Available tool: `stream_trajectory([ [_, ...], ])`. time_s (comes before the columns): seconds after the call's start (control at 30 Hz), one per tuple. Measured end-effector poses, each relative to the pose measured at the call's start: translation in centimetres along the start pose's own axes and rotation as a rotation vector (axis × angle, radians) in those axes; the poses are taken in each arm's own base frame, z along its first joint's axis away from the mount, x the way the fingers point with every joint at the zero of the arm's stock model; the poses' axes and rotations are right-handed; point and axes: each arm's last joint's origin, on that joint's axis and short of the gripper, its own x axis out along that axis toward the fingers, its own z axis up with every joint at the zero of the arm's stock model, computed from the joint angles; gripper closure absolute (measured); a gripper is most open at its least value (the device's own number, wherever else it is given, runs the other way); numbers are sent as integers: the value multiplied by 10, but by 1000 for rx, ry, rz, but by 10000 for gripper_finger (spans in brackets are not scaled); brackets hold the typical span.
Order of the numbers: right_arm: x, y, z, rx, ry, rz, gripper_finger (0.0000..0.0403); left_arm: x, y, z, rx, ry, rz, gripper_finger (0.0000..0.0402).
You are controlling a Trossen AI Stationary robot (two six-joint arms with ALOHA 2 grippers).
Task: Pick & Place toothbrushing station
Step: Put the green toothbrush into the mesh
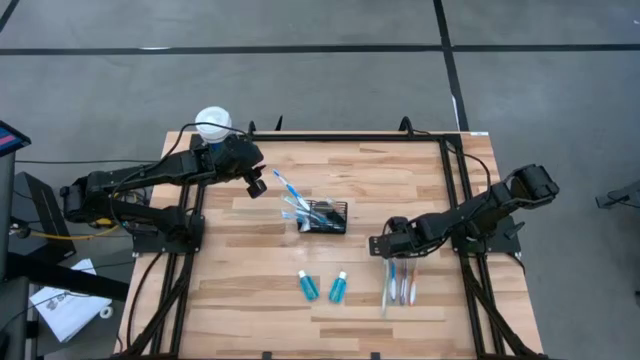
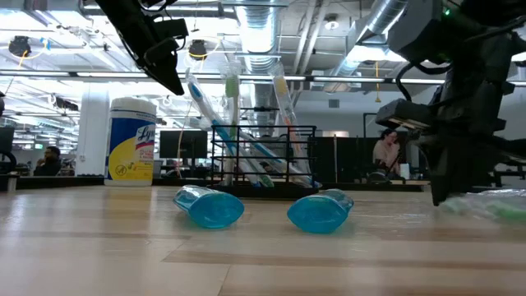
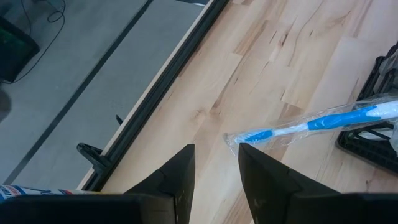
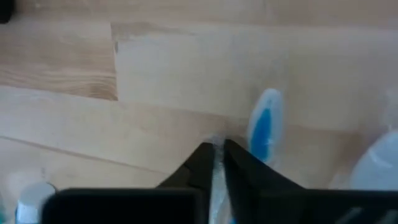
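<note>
The black wire-mesh basket (image 1: pixel 326 215) stands mid-table with wrapped toothbrushes (image 2: pixel 234 107) leaning up out of it. Two teal tubes (image 1: pixel 308 287) (image 1: pixel 338 287) lie on the wood nearer the front. Several wrapped toothbrushes (image 1: pixel 401 285) lie side by side at the right front. My right gripper (image 1: pixel 390 248) is down at their far ends, shut on a pale one. My left gripper (image 1: pixel 258 186) hangs open above the table left of the basket. The head of a blue toothbrush (image 3: pixel 261 134) ends just beyond its fingertips (image 3: pixel 216 168), and nothing is between them. My right gripper pinches a thin pale wrapped toothbrush at its far end (image 4: pixel 216 163) between its two fingers. The fingers come from above, pointing steeply down, one on each side of the slim strip. The toothbrush lies on the table beside a blue one (image 4: pixel 264 127).
A white-lidded round canister with a yellow label (image 1: pixel 213 123) stands at the table's far left corner, behind my left arm. Bare wood lies between the basket and the tubes. People sit in the room beyond the table (image 2: pixel 385 152).
</note>
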Motion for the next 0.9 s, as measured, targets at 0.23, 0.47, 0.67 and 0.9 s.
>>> stream_trajectory([
  [0.23,-1,7,1,-11,-54,93,401,0,0,0,0,0,0,284],
  [0.47,-35,40,7,-40,-138,322,402,0,0,0,-1,-1,0,284],
  [0.67,-70,63,26,-98,-239,470,403,0,0,0,-5,-2,0,284],
  [0.9,-122,88,62,-141,-456,685,403,0,0,0,-8,-2,0,284],
])
